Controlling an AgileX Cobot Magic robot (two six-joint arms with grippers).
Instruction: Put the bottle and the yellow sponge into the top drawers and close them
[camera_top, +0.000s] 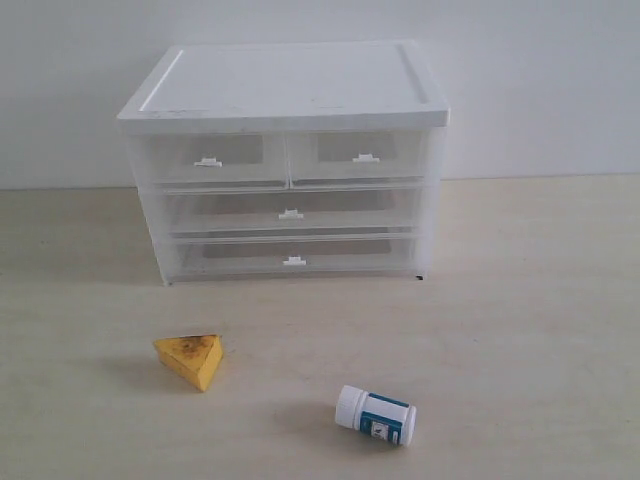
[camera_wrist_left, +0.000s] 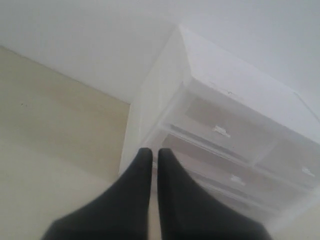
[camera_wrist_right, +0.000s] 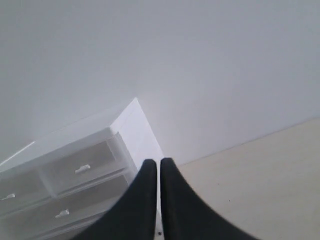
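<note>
The yellow sponge (camera_top: 191, 358), a wedge with a brownish top, lies on the table at the front left. The bottle (camera_top: 377, 415), white with a teal label, lies on its side at the front right. Behind them the two top drawers sit pushed in, the left one (camera_top: 212, 158) and the right one (camera_top: 362, 155), each with a white tab handle. Neither arm shows in the exterior view. My left gripper (camera_wrist_left: 151, 151) is shut and holds nothing, off the cabinet's left corner. My right gripper (camera_wrist_right: 158, 162) is shut and holds nothing too, off the cabinet's right corner.
The white drawer cabinet (camera_top: 290, 85) stands at the back against a pale wall. Two wider drawers (camera_top: 291, 212) lie under the top pair, both pushed in. Pale wooden table (camera_top: 520, 300) spreads around the cabinet.
</note>
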